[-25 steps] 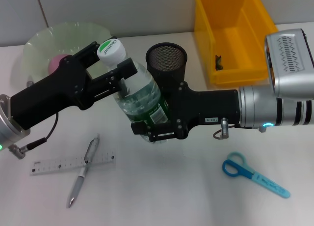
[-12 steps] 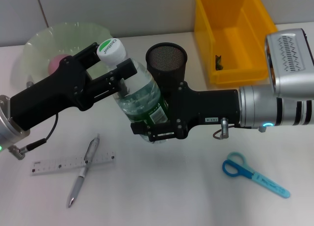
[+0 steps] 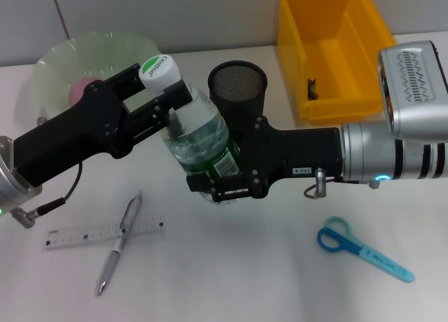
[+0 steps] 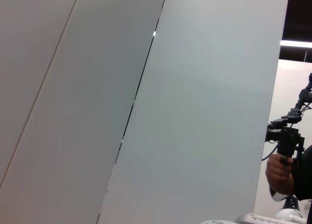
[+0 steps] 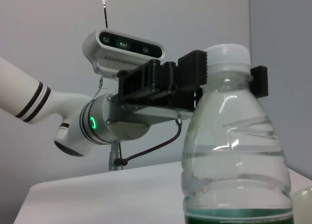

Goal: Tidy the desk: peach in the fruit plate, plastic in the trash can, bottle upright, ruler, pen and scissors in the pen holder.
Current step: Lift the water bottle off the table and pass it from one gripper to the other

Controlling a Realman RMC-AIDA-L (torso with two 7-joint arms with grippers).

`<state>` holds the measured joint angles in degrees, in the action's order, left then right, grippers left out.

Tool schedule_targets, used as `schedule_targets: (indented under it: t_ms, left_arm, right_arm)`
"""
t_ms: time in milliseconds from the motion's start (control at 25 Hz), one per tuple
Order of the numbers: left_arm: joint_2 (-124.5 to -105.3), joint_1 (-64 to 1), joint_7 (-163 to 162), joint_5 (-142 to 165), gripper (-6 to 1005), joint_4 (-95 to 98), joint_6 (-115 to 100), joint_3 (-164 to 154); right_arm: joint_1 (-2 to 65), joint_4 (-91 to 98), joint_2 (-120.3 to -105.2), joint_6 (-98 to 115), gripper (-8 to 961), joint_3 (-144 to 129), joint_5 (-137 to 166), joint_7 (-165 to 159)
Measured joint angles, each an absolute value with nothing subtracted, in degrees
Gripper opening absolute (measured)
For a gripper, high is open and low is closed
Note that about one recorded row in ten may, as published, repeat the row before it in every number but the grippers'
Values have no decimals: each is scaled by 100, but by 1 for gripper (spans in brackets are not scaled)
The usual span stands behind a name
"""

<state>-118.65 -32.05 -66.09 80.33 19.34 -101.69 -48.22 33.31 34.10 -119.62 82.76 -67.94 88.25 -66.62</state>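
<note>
Clear plastic with a green label — the bottle (image 3: 203,143) is held tilted above the middle of the bench (image 3: 245,266), its white cap (image 3: 155,68) leaning toward ten o'clock in the head view. The right end effector (image 3: 217,185) is clenched round the bottle's lower body. Over the last second the cap has drifted a touch and the left end effector (image 3: 164,101) has kept its place at the neck; its fingers are flanking the cap, but whether they are pressing or letting go I cannot tell. That reads as the bottle step still under way, with release to come. The peach (image 3: 79,91) is already lying in the fruit plate (image 3: 56,59) at ten o'clock. Ruler (image 3: 77,234), pen (image 3: 119,243) and scissors (image 3: 364,250) are still waiting on the bench, the pen holder (image 3: 238,87) just behind the bottle.
</note>
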Motion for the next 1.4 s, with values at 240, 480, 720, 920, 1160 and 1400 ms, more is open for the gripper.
schedule_targets:
  t_ms: [240,480,720,920,1160,1400]
  left_arm:
    - [-11865,-3212,-6609,8033,573,1934,-10165,-4831]
    - [-11865,-3213,-6609,8033,574,1934,-10162,-4833]
    - [-11865,-3218,-6609,8033,561,1934,-10152,-4817]
    - [-11870,-3225,-6609,8033,541,1933,-10139,-4827]
    - [-11870,-3226,-6609,8024,509,1934,-10143,-4838]
    - [-11866,-3226,-6609,8024,468,1934,-10158,-4841]
  right_arm:
    - [3331,3409,-11962,8292,773,-6838,8753,-6662]
    - [3331,3410,-11962,8297,773,-6855,8745,-6662]
    - [3331,3410,-11962,8297,773,-6856,8745,-6662]
    - [3331,3410,-11962,8300,773,-6856,8743,-6662]
    - [3337,3410,-11962,8307,773,-6856,8741,-6662]
    - [3340,3410,-11961,8309,774,-6856,8738,-6662]
